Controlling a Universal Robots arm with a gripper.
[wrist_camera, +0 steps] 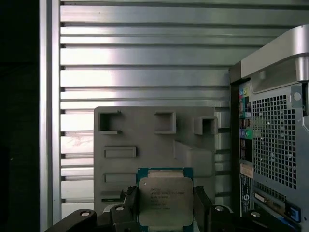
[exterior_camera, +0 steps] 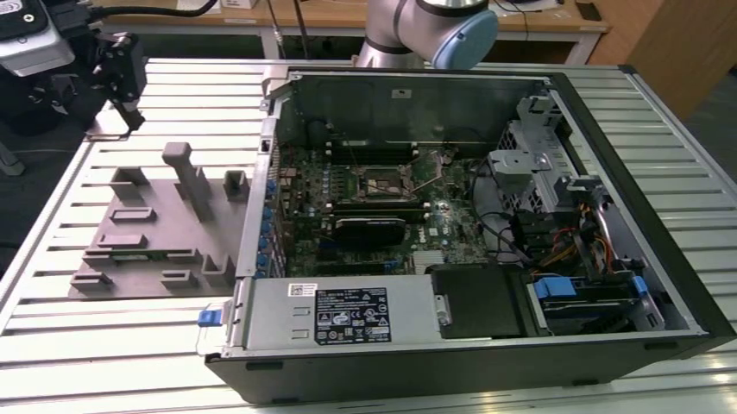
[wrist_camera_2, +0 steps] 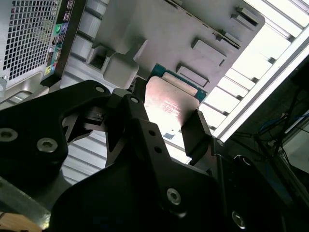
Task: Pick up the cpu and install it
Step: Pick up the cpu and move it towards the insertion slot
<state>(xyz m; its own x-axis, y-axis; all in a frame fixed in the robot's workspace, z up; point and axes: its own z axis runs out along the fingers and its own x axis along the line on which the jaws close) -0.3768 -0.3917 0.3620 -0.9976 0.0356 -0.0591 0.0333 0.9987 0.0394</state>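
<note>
The cpu (wrist_camera: 165,200) is gripped in the pincer (wrist_camera: 165,193), held clear of the grey tray (wrist_camera: 145,139).
In both wrist views the pincer is closed against two opposite edges of the cpu. The tray lies on the ribbed counter (wrist_camera: 145,72), just beside the open computer case (exterior_camera: 461,216).

Bright glare across the cpu (wrist_camera_2: 166,104)
</note>
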